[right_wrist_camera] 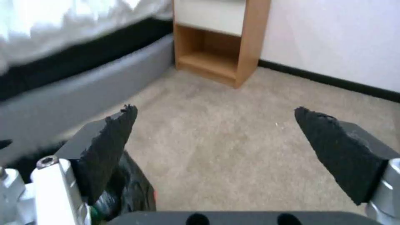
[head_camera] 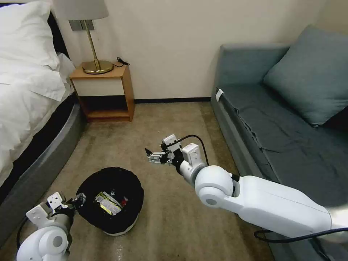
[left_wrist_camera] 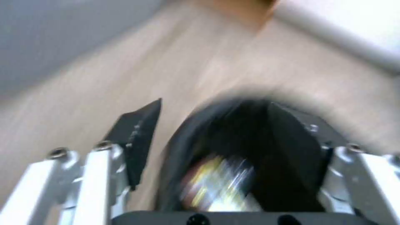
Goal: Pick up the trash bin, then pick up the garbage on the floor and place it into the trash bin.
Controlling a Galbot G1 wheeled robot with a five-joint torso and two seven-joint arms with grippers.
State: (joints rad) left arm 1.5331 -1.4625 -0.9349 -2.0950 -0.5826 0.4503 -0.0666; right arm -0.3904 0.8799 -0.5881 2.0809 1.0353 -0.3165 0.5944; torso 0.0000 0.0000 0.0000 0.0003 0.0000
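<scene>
Black-bagged round trash bin (head_camera: 110, 198) on carpet by bed, yellow wrapper (head_camera: 107, 203) inside | left gripper (head_camera: 78, 200) opening, hovering above it | right gripper (head_camera: 152, 156) spread, empty, hovering beyond.

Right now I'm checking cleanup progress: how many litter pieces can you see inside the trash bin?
2 clearly: a brown-yellow wrapper lying in the middle of the trash bin, and a red wrapper just beside it toward the sofa. The black bag's folds may hide others.
</scene>
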